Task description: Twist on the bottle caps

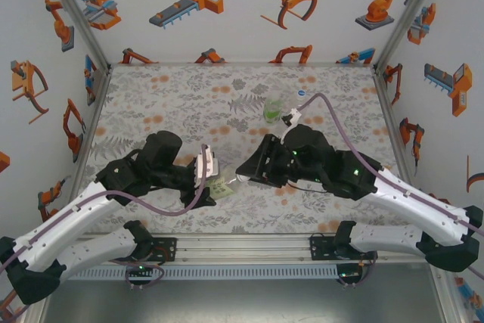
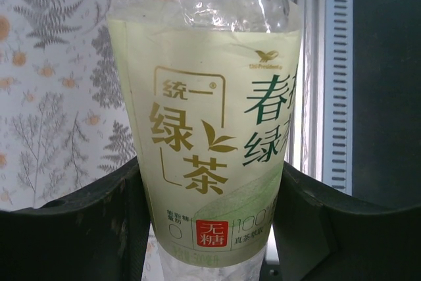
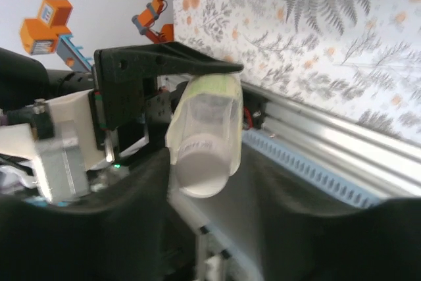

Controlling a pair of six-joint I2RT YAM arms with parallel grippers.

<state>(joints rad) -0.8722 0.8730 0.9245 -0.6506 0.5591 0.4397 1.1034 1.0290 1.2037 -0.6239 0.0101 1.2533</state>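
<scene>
My left gripper (image 1: 212,178) is shut on a clear bottle with a yellow-green label (image 1: 222,187), held tilted well above the table's near middle. In the left wrist view the bottle (image 2: 205,129) sits between both black fingers (image 2: 99,222) of that gripper (image 2: 210,228). A white cap (image 3: 204,174) sits on the bottle's mouth, facing the right wrist camera. My right gripper (image 3: 214,177) stands open around the cap, its left finger (image 3: 148,182) close to it and a gap on the right. A second bottle with a bright green label (image 1: 272,109) stands upright at the back.
The aluminium rail (image 1: 242,247) at the table's near edge runs on the near side of both grippers. Printed walls close in the left, back and right sides. The floral tablecloth (image 1: 166,104) stretches bare across the back left of the table.
</scene>
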